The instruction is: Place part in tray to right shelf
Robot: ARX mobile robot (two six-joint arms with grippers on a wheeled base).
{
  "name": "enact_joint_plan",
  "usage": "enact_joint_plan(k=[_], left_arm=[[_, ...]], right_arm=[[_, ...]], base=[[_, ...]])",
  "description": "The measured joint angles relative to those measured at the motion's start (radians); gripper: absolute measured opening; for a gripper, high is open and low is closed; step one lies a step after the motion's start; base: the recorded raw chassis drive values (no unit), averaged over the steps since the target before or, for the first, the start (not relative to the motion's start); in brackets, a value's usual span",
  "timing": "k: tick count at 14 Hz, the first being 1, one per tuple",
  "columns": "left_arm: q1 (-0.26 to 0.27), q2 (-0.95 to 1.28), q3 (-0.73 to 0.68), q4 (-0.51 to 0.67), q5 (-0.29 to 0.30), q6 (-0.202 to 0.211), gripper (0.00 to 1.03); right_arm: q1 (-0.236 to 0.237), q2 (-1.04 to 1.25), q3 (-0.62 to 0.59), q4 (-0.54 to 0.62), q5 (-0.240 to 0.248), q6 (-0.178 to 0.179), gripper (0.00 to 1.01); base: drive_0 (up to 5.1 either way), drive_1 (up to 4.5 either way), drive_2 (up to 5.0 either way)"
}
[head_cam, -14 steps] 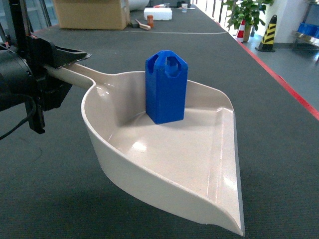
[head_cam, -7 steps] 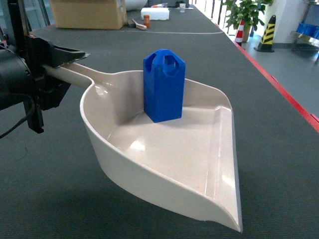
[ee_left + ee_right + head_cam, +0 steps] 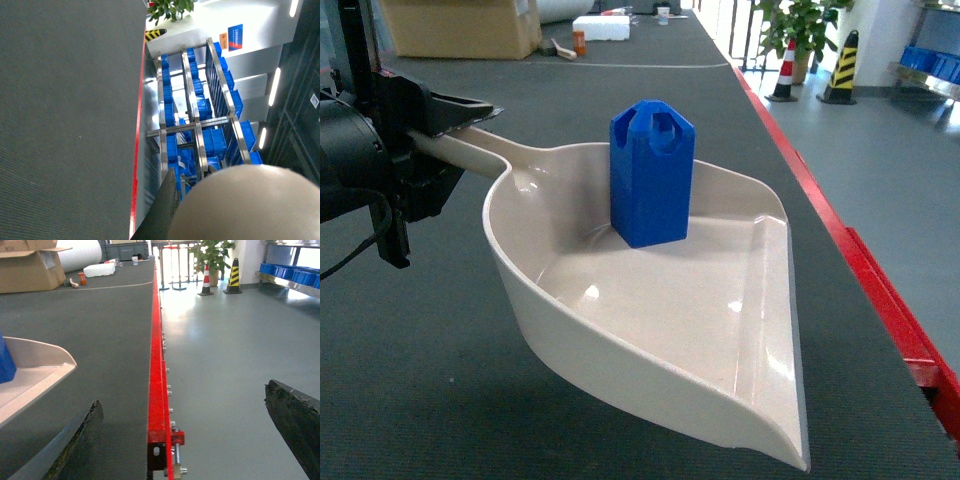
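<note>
The blue part [image 3: 652,175] stands upright at the back of the beige tray [image 3: 650,330], which hangs over the dark belt. My left gripper [image 3: 445,135] is shut on the tray's handle at the left of the head view. In the left wrist view the tray [image 3: 240,202] fills the lower right beside one dark finger [image 3: 162,212]. My right gripper [image 3: 192,440] is open and holds nothing, over the belt's red edge, to the right of the tray's front corner [image 3: 40,365]. A steel rack with blue crates [image 3: 195,125] shows beyond the belt; I cannot tell whether it is the right shelf.
The belt's red edge [image 3: 880,300] runs down the right side, with grey floor beyond it. A cardboard box [image 3: 460,25] and a white foam block [image 3: 600,27] lie at the far end. Cones [image 3: 840,70] and a potted plant [image 3: 800,25] stand on the floor.
The view has swung right: the far box and foam block slid left, and the red edge and floor now show at the right. The tray and part hold their place.
</note>
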Motion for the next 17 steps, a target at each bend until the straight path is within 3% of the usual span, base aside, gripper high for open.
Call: enact_joint_plan(k=[17], left_arm=[[-0.001,0.004,0.003,0.004,0.001,0.000,0.12]], right_arm=[[0.000,0.000,0.000,-0.002,0.000,0.000,0.98]], base=[[5.0,-2.44,-2.4]])
